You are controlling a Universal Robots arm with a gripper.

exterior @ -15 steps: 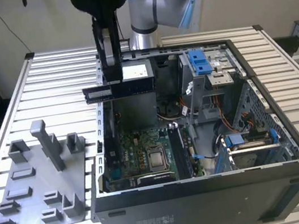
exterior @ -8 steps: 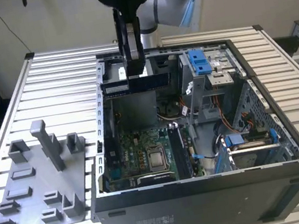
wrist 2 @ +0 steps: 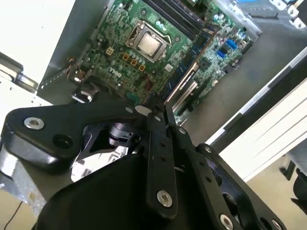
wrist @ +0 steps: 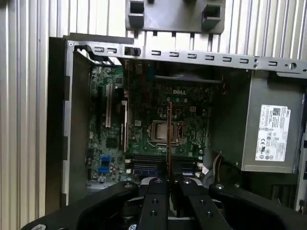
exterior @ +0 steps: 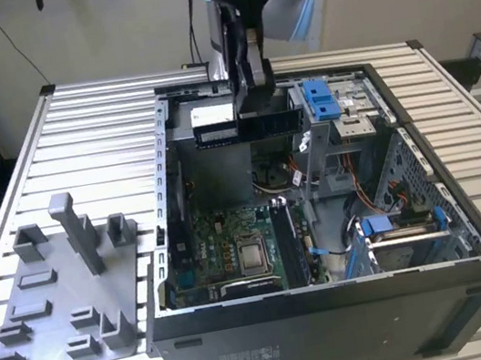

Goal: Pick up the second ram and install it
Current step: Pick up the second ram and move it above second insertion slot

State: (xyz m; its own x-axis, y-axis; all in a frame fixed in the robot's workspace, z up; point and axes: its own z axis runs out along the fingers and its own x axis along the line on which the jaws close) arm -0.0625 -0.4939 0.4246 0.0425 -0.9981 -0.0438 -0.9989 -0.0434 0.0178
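Our gripper [exterior: 257, 114] is clamped shut on the second ram [exterior: 279, 123], its two black fingers pinching the flat faces near the middle of the top edge. We judge the pick-up done and the carry toward the slot to be the step in hand. The ram is a thin, rigid, dark board. It hangs level and lengthwise under the fingers, over the far end of the open computer case [exterior: 323, 342] and well apart from the motherboard [wrist: 110, 124]. In the first wrist view we sight along it edge-on, a hairline strip crossing above the square, bright-metal CPU socket [wrist: 165, 132]. The long black plastic memory slots [wrist: 144, 160] lie just beside that socket. As we judge it, seating the stick calls for its lower edge to sit parallel to a free slot and centred over it, followed by a straight, even press. The green board around the slots is crowded with small parts. A grey metal power supply [wrist: 273, 129] with a white label sits at one end of the dark sheet-metal case. Beside the case, on the exterior view's left, a grey plastic tray [exterior: 56, 294] with upright blocks rests on the ribbed aluminium table [exterior: 83, 123].
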